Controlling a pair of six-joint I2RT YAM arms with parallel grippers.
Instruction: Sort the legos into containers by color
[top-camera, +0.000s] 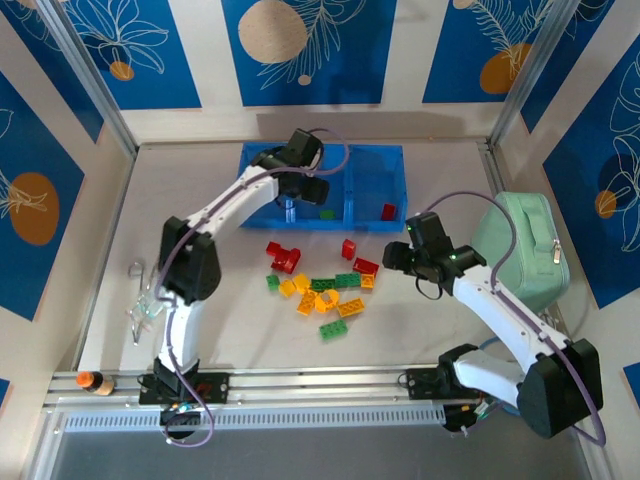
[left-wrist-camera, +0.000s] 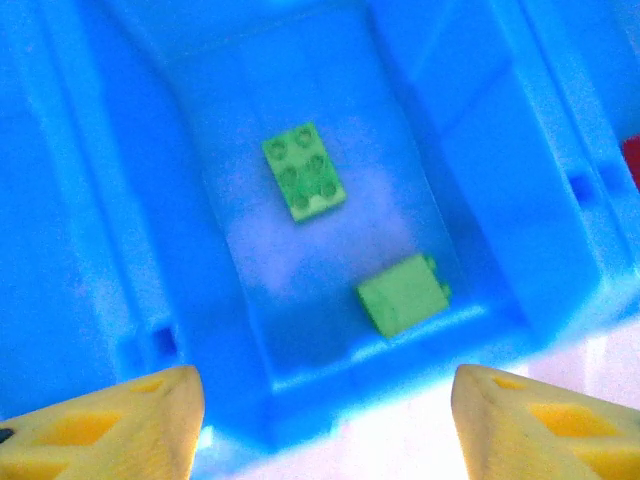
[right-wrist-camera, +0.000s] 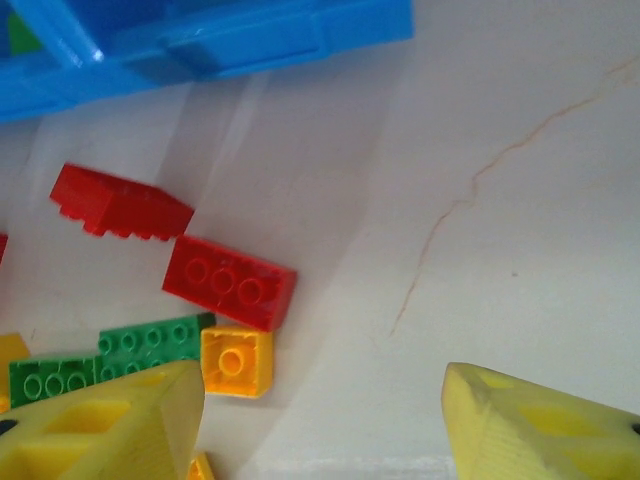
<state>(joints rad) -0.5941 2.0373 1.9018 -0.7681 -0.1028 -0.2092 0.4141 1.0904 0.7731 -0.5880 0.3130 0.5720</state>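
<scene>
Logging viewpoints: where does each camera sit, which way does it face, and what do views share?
Top external: above and behind, looking down on the table, blue bin and bricks; both arms show.
Left wrist: on the left arm, looking down into a bin compartment holding two green bricks; its open left gripper shows.
Right wrist: on the right arm, looking down at red bricks near the bin; its open right gripper shows.
Shared: the bin appears in all three.
</scene>
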